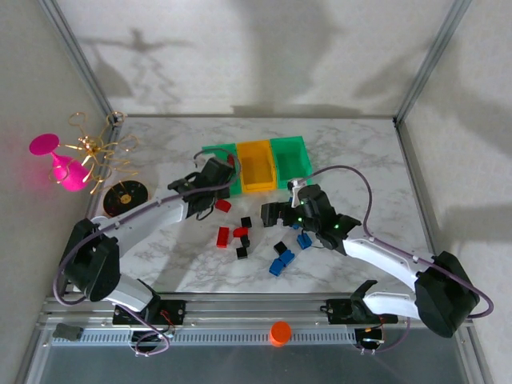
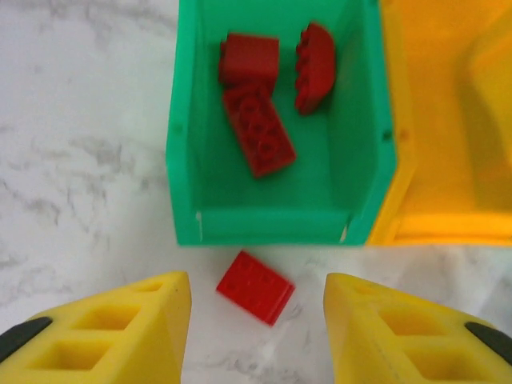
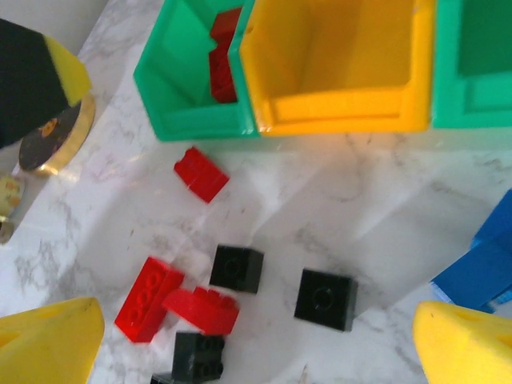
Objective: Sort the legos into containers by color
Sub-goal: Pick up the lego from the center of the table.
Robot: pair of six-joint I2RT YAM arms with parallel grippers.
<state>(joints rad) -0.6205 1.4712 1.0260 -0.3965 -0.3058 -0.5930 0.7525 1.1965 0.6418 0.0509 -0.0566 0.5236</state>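
Now left jaws apart, empty, above red lego (image 2: 255,286); right jaws wide, empty.

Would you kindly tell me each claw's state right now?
Left claw: open, holding nothing.
Right claw: open, holding nothing.

Three bricks (image 2: 258,138) lie in the leftmost bin (image 2: 264,224), another brick (image 2: 255,287) on the table (image 2: 80,160) just before it.

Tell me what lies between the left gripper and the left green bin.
One loose red brick on the marble, touching neither the green bin nor the left gripper; left wrist view shows it.
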